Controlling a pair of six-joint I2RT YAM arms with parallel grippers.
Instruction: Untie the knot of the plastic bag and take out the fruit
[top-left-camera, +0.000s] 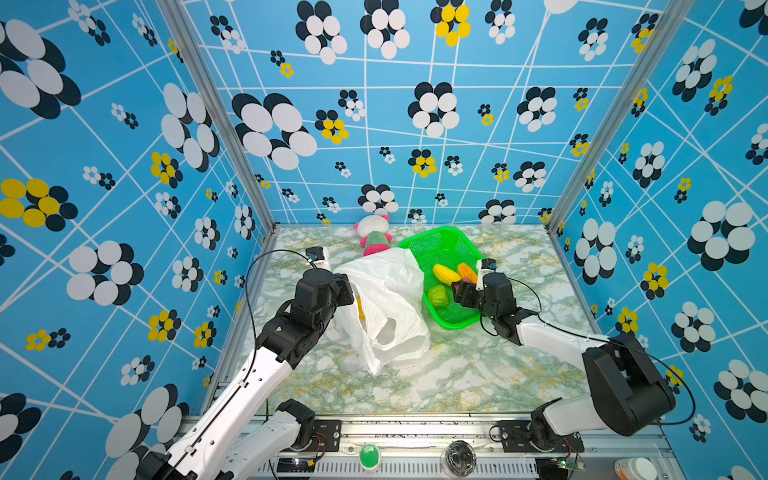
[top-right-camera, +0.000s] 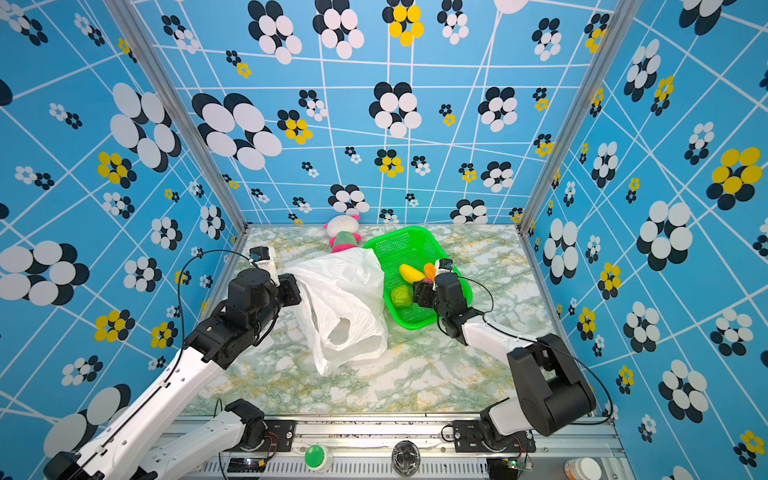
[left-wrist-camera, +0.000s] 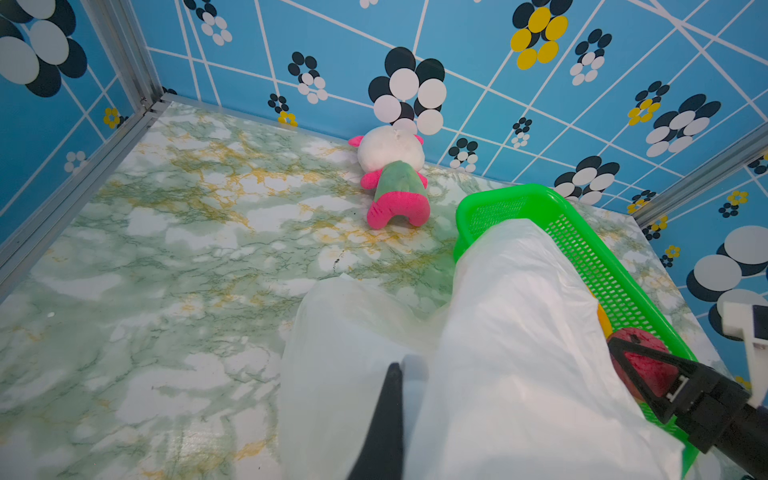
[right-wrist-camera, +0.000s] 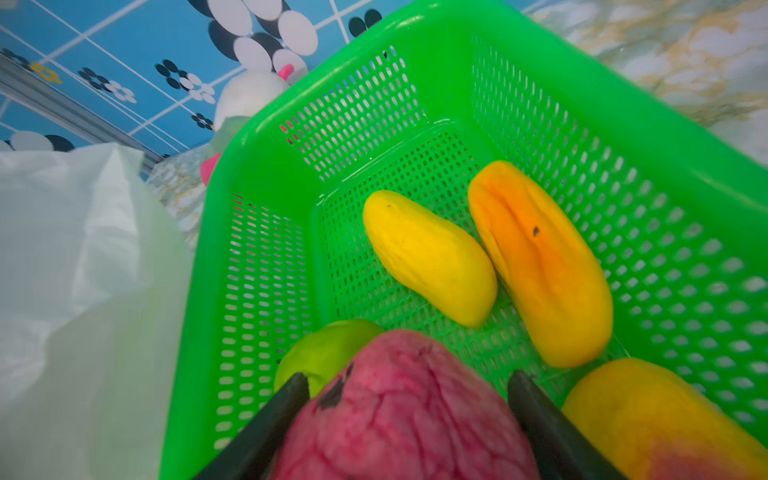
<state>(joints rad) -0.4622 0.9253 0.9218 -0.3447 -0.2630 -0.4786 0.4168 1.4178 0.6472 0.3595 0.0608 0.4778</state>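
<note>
Right wrist view: right gripper (right-wrist-camera: 409, 376) jaws wide astride red fruit (right-wrist-camera: 399, 415) over basket (right-wrist-camera: 457, 25), grip unclear; left gripper (top-left-camera: 349, 291) pinching thin plastic bag (right-wrist-camera: 75, 249) may slip.

Blue walls (top-left-camera: 415, 62) printed with white lines and black, white and yellow flowers enclose three sides of the green-and-white marbled table (top-left-camera: 436, 382). Aluminium posts (top-left-camera: 216, 112) rise from its far corners.
</note>
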